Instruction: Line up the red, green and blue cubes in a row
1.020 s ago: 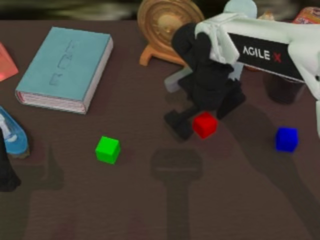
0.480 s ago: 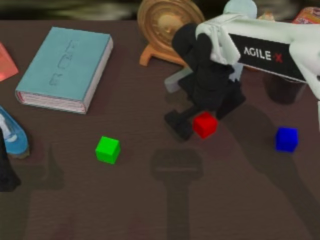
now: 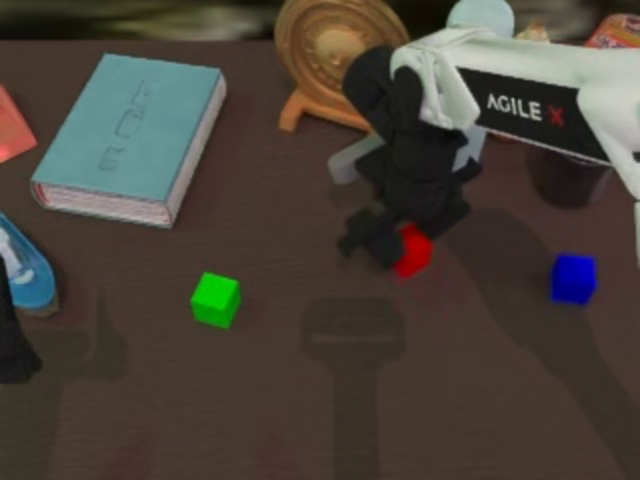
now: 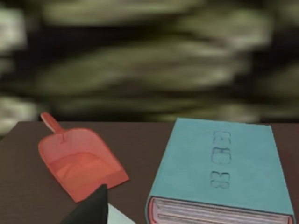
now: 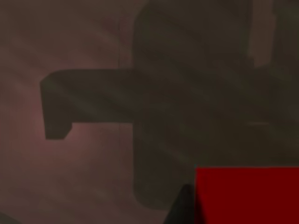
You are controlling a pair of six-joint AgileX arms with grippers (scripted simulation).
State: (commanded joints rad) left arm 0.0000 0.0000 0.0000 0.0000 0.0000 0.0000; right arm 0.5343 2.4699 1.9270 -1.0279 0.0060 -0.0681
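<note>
Fingers: right gripper [image 3: 405, 240] clenched on the red cube [image 3: 414, 252], mid-table.
Left gripper [image 3: 12, 350]: parked at left edge; grip state unclear.
Green cube [image 3: 216, 299]: left of red.
Blue cube [image 3: 573, 278]: right.

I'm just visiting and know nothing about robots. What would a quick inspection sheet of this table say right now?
Surface: dark brown table, crossed by arm shadows.
Job's things: red cube near the middle, between the right tool's fingers; green cube to its left; blue cube to its right. All apart, not yet an even row.
Clutter: teal book and red dustpan at the far left; brass disc on a stand at the back.
Grippers: right tool is down on the red cube, fingers closed against it. Left tool is parked at the left edge.
Cables: nothing seen.
Surroundings: blurred dark backdrop.
</note>
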